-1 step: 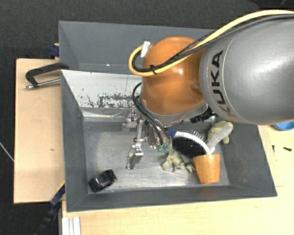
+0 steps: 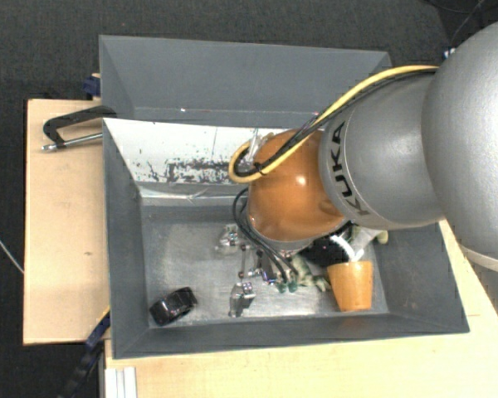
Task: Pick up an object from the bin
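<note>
Grey arm (image 2: 415, 148) reaches in from 3 o'clock, orange wrist cover (image 2: 286, 193) tilted down toward 7 o'clock. Its gripper (image 2: 236, 269) hangs open over bare bin (image 2: 124, 247) floor; orange cup (image 2: 351, 286) at 5 o'clock, black lump (image 2: 173, 306) at 7.

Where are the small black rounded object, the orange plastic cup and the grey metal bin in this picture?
small black rounded object (image 2: 173, 305), camera view, on its top middle.
orange plastic cup (image 2: 353, 287), camera view, on its side wall.
grey metal bin (image 2: 232, 77), camera view, on its far wall.
</note>
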Available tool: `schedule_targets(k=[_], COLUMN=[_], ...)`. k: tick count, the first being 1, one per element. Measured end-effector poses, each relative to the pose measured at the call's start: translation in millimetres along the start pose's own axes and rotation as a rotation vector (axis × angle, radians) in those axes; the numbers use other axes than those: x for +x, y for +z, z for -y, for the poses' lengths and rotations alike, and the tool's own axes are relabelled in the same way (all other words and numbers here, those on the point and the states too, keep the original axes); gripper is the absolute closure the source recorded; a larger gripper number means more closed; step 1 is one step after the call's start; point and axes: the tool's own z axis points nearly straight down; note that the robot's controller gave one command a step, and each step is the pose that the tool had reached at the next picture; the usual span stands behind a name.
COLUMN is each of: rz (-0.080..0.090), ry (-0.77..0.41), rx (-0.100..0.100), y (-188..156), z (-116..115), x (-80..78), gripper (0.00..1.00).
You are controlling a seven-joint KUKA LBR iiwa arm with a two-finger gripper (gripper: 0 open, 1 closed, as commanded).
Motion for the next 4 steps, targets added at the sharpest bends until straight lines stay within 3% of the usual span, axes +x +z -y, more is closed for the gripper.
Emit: schedule_targets(k=[1,2,3,4], rz=[0.005,0.007,0.008,0.021], ry=[0.004,-0.018,-0.022,0.205], rx=[0.002,0.0,-0.003,-0.002], y=[16.3,18.2,18.3,-171.8], z=[78.1,137.7,133.2,143.1], x=[-4.8,3.5,2.9,15.7], gripper=[0.0,0.0,1.0,1.0])
